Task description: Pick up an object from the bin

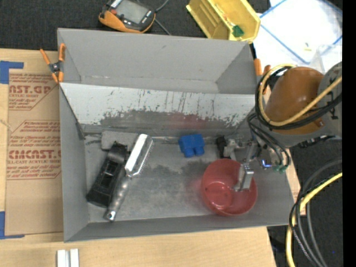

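Observation:
My gripper point(243, 183) hangs low at the right side of the bin, its tip over the right inner rim of a red round bowl point(221, 196). The bowl sits upright on the bin floor near the front right. A small blue block point(191, 145) lies just behind and to the left of the bowl, near the back wall.
At the bin's left a black boxy tool point(105, 177) lies beside a long silver tool point(133, 163) that runs from the back towards the front edge. The arm with its orange cover and cables stands over the right rim.

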Controlling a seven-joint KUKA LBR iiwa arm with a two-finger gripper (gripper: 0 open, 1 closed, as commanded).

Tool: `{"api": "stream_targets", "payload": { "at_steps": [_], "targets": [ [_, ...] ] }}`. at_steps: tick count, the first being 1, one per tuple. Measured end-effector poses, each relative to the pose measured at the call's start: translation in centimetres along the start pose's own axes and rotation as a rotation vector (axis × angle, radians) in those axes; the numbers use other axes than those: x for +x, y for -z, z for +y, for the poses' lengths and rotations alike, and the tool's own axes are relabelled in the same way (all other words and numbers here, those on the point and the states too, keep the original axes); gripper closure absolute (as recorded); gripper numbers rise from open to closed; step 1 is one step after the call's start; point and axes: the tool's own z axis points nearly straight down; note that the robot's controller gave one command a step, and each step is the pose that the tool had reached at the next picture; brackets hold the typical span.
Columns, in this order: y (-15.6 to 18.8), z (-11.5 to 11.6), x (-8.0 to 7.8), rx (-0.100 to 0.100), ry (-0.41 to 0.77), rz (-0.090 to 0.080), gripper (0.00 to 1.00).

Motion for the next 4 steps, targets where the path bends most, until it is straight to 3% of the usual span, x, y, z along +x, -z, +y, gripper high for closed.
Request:
{"api": "stream_targets", "payload": {
  "at_steps": [1,2,4],
  "targets": [
    [0.5,2.3,-0.2,-0.002,-0.015,-0.002,0.00],
    [1.1,1.4,0.8,0.000,-0.027,-0.001,0.00],
    [1.8,2.7,1.0,-0.001,-0.035,-0.004,0.00]
  ]
}}
